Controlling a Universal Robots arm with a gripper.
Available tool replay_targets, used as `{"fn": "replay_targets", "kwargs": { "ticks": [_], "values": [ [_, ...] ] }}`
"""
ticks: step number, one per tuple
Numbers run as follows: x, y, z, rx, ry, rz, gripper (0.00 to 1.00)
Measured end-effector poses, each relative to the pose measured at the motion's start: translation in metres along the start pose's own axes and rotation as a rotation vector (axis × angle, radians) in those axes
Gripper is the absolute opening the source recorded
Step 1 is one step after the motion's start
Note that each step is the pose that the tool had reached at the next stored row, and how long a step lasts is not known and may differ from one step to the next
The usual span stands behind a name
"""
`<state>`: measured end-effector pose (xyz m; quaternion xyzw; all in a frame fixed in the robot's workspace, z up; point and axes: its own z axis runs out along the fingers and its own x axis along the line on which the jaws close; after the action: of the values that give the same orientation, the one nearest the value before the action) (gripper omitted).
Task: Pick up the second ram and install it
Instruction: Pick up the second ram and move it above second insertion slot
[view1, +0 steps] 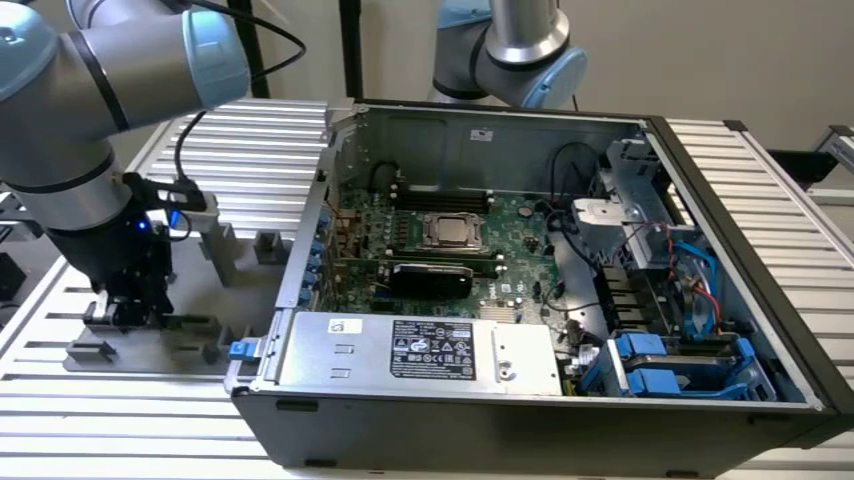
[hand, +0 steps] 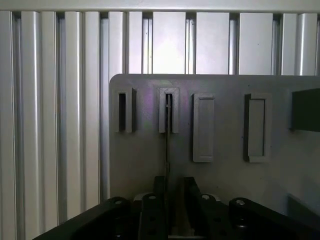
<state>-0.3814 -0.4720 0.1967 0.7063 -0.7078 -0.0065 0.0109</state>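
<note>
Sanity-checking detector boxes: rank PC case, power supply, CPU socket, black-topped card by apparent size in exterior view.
1. PC case
2. power supply
3. CPU socket and black-topped card: these look about alike. The card is longer, the socket squarer, so I'm not ranking them.

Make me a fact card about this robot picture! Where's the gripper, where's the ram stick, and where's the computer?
gripper: low over the grey holder plate, to the exterior view's left of the computer
second ram: seen edge-on as a thin dark line, one end in a plate slot, lined up with the gripper's middle
computer case: open, side panel off, motherboard showing
CPU socket: square, mid-motherboard
ram installed: not yet, it is at the plate
</note>
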Motion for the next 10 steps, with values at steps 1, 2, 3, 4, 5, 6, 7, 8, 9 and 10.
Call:
{"fn": "replay_targets", "kwargs": {
  "ticks": [1, 2, 3, 4, 5, 6, 7, 8, 9, 10],
  "values": [
    [0.0001, 0.0000, 0.0000, -0.0002, 0.0000, 0.000, 0.00],
    [0.0003, 0.0000, -0.0001, -0.0006, 0.0001, 0.000, 0.00],
    [0.0005, 0.0000, 0.0000, -0.0008, 0.0001, 0.000, 0.00],
    [0.0008, 0.0000, 0.0000, -0.0010, 0.0000, 0.000, 0.00],
    [0.0011, 0.0000, 0.0000, -0.0014, 0.0001, 0.000, 0.00],
    [0.0014, 0.0000, 0.0000, -0.0017, 0.0002, 0.000, 0.00],
    [0.0017, 0.0000, 0.0000, -0.0019, 0.0000, 0.000, 0.00],
    [0.0019, 0.0000, 0.0000, -0.0022, 0.0000, 0.000, 0.00],
    [0.0021, 0.0000, 0.0001, -0.0025, 0.0000, 0.000, 0.00],
    [0.0023, 0.0000, 0.0001, -0.0027, 0.0000, 0.001, 0.00]
  ]
}}
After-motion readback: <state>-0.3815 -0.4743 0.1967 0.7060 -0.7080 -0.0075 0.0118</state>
